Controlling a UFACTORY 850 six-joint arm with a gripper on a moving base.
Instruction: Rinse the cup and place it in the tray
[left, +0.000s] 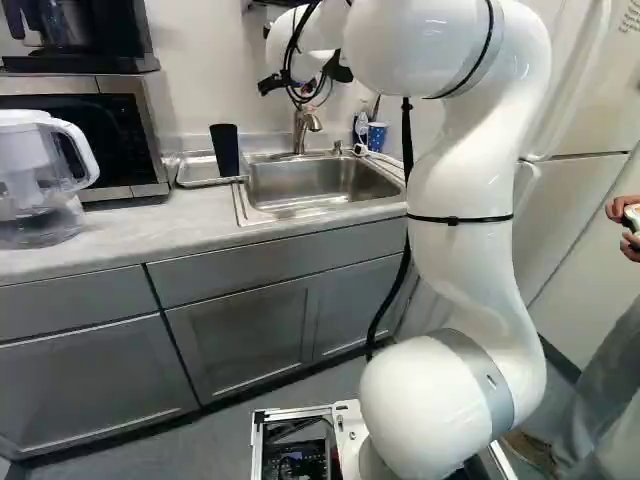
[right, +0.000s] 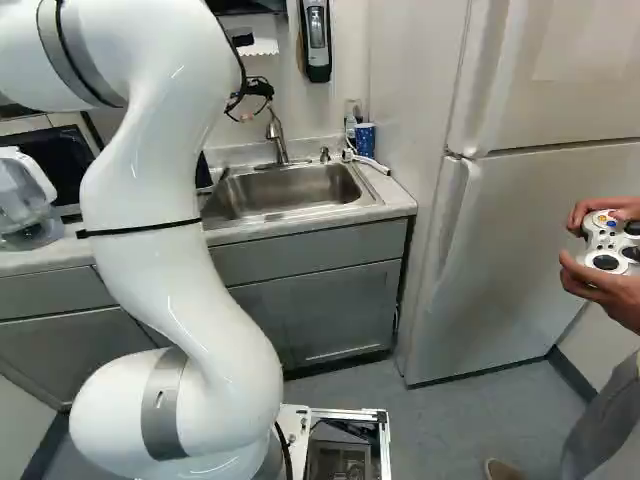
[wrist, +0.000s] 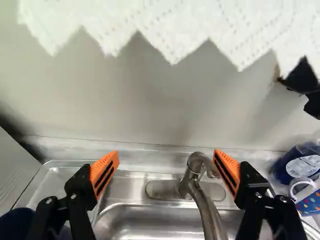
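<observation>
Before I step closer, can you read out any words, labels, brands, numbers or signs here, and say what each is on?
No text can be read.
White label on the dark blue bottle: print too small and blurred.
Dark print on the tall white refrigerator, at its top right in the left base view: too small.
Black and grey wall-mounted device: any marks too small.

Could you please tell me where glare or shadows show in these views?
Wrist view: soft grey shadows on the wall below the paper towel, bright highlights on the metal faucet and sink. Right base view: thin glints on the glossy white arm, a broad pale sheen on the refrigerator. Left base view: soft reflections inside the sink basin.
</observation>
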